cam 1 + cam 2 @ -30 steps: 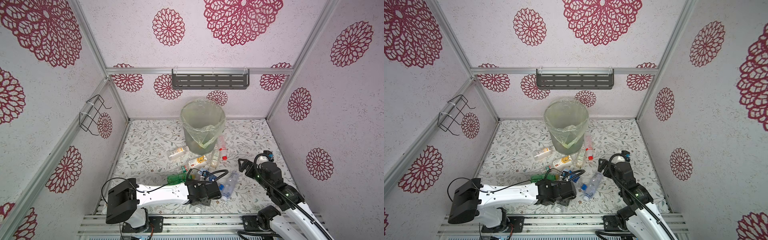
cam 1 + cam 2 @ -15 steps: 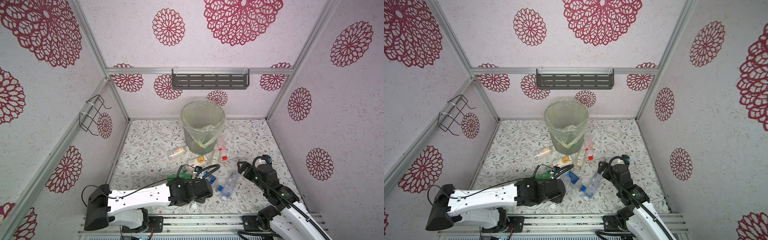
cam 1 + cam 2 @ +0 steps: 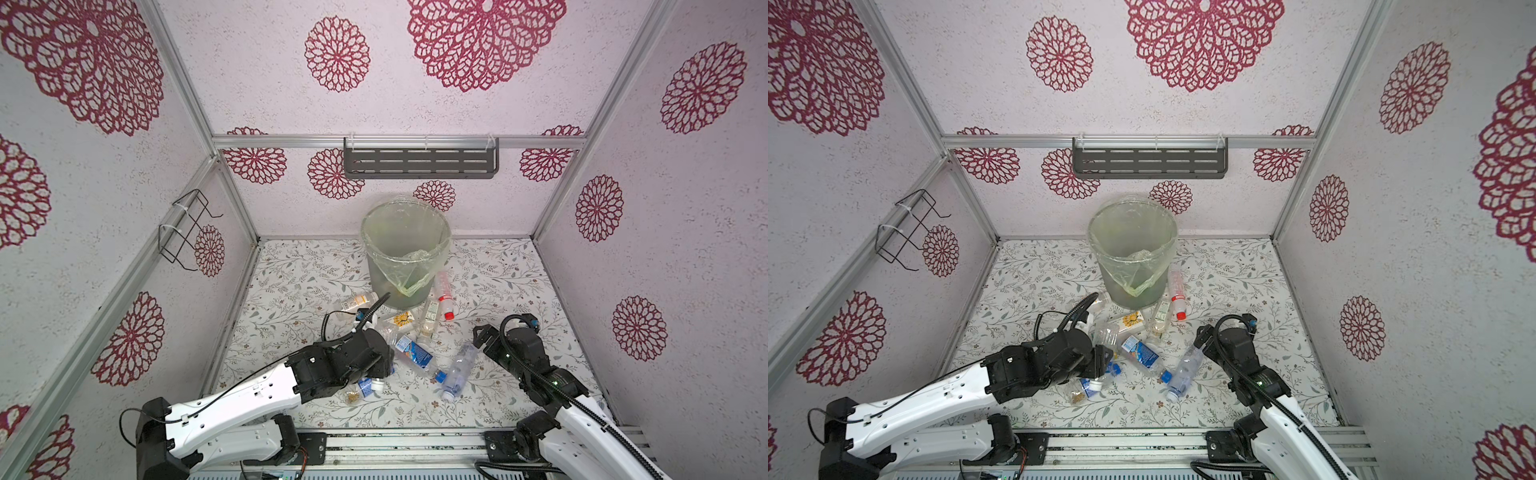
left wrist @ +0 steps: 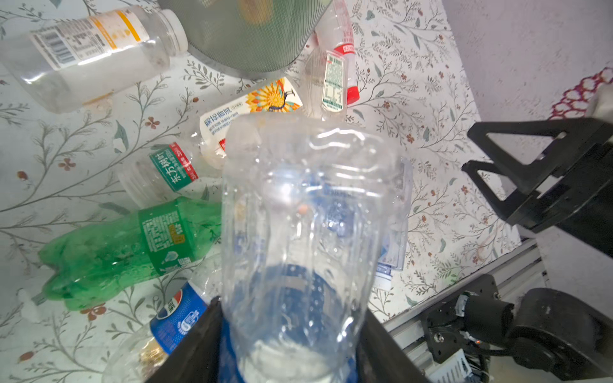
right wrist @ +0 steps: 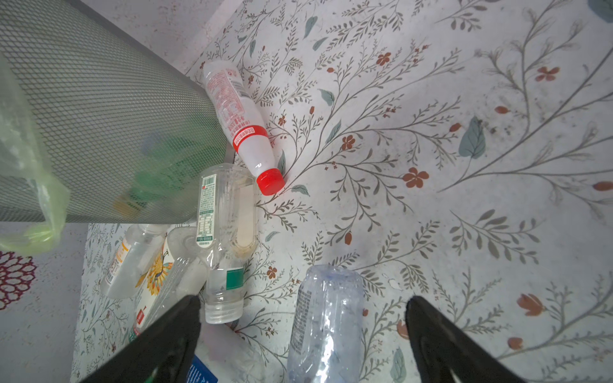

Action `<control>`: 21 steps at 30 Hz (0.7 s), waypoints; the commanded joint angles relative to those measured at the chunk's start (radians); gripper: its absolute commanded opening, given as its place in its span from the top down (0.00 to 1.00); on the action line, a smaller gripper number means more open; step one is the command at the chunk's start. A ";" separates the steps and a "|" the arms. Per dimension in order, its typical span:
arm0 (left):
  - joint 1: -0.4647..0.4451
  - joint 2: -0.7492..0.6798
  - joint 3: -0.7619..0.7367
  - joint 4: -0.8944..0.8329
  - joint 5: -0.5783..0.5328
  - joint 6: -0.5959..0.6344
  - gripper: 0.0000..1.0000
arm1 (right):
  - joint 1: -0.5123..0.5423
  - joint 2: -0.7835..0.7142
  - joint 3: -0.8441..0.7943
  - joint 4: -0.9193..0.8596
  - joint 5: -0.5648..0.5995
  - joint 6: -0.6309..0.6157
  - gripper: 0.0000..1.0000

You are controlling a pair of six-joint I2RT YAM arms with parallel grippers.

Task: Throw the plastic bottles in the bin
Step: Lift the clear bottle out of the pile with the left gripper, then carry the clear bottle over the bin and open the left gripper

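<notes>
Your left gripper (image 4: 288, 338) is clamped on the label end of a clear, dimpled plastic bottle with a blue label (image 4: 308, 205), held above the pile at the 6 o'clock side of the round translucent grey bin (image 3: 378, 274). The right gripper (image 5: 303, 318) is spread wide above a ribbed clear bottle (image 5: 325, 318) that lies flat on the floral-print floor (image 5: 464, 165). The wrist cams show the bin wall as fine mesh, which the top views don't. The crumpled green soda bottle (image 4: 132, 245) only shows on the left wrist cam, since your arm hides it from above.
</notes>
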 commanded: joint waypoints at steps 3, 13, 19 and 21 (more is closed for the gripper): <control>0.090 -0.019 0.038 0.036 0.069 0.086 0.41 | -0.002 0.016 0.021 0.004 0.047 0.055 0.01; 0.184 -0.020 0.042 0.112 0.091 0.102 0.41 | -0.001 0.102 0.053 -0.066 0.089 0.021 0.01; 0.218 -0.032 0.049 0.141 0.089 0.094 0.42 | -0.003 0.146 0.072 -0.033 0.080 -0.030 0.01; 0.235 -0.032 0.061 0.136 0.091 0.095 0.42 | -0.003 0.160 0.074 -0.012 0.073 -0.039 0.01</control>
